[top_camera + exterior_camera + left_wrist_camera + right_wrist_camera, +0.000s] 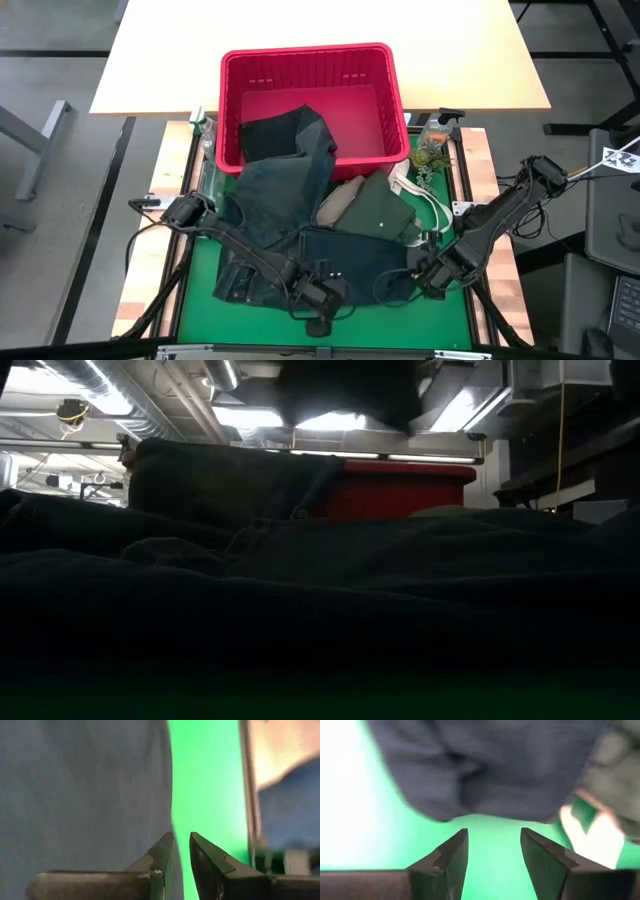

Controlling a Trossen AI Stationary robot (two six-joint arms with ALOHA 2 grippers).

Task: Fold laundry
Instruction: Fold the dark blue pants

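Observation:
Dark blue denim jeans (290,190) hang out of the red basket (300,52) over its near rim and spread across the green mat (195,290). A tan top (345,195) and an olive-green shirt (382,208) lie on the mat to their right. My left gripper (320,315) hovers near the mat's front edge, slanting down. Its fingers (181,845) stand a narrow gap apart beside the denim edge (165,795), with bare mat showing between them. My right gripper (430,280) points down over the mat at the front right, open (494,852), just short of the denim's edge (485,810).
A clear bottle (435,128) and a small green plant (428,155) stand at the mat's far right corner. A white strap (420,200) lies beside the shirt. In the low view, cloth (320,590) fills the foreground before the basket (410,490).

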